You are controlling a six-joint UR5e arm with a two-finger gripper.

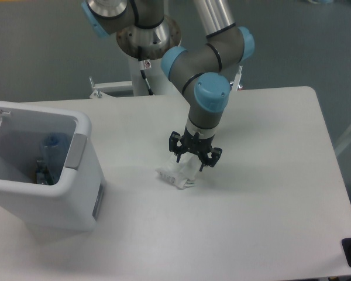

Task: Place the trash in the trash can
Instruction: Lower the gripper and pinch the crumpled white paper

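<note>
White tabletop (269, 211), bottle (51, 153) binned, paper left.
Right of the trash can (76, 199), the pincer (193, 162) straddles the paper wad (176, 173), spread wide, gripping nothing.

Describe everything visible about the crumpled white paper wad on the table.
The crumpled white paper wad is a small, irregular lump of creased, folded paper with jagged edges. It lies on the white table, right of the white boxy plastic trash can and apart from it. The black two-finger gripper is directly above its upper right part, jaws spread and pointing down over it. Whether the jaws touch the paper cannot be told. A faint shadow falls beside it.
</note>
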